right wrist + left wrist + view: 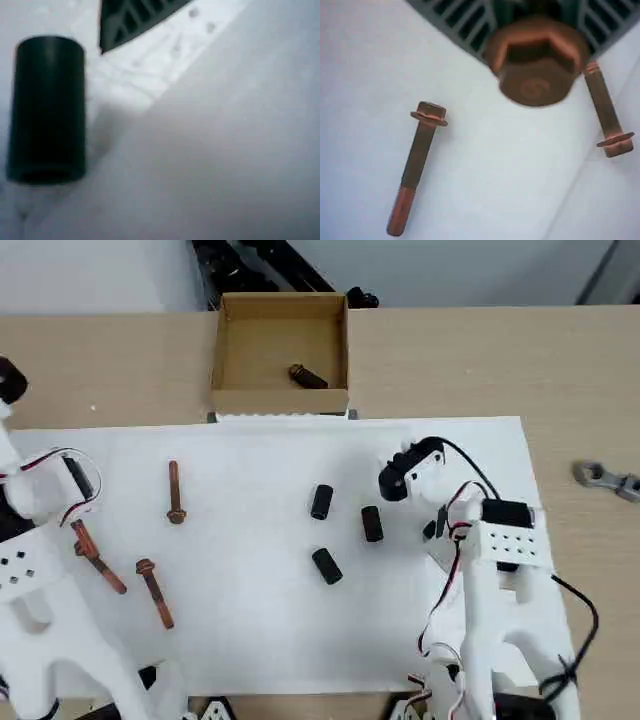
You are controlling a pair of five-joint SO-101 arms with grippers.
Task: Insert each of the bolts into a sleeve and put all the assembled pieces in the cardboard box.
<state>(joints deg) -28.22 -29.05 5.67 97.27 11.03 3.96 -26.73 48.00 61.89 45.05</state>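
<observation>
My left gripper [84, 536] is shut on a copper bolt [536, 65] at the left edge of the white sheet; the held bolt [99, 560] slants down toward the sheet. Three more bolts lie on the sheet, one [175, 492] [607, 117] farther back, one [155, 592] [416, 167] nearer the front, one just under the held bolt. Three black sleeves rest mid-sheet [321, 502], [372, 523], [327, 565]. My right gripper [400, 478] hovers open just right of them, and a sleeve [47, 107] stands close to it. The cardboard box [280, 400] at the back holds one assembled piece [308, 377].
The white sheet [250, 640] covers the middle of the wooden table. A metal tool [605, 478] lies on the bare wood at the far right. Both arm bases stand at the front corners, with cables around the right one [460, 580].
</observation>
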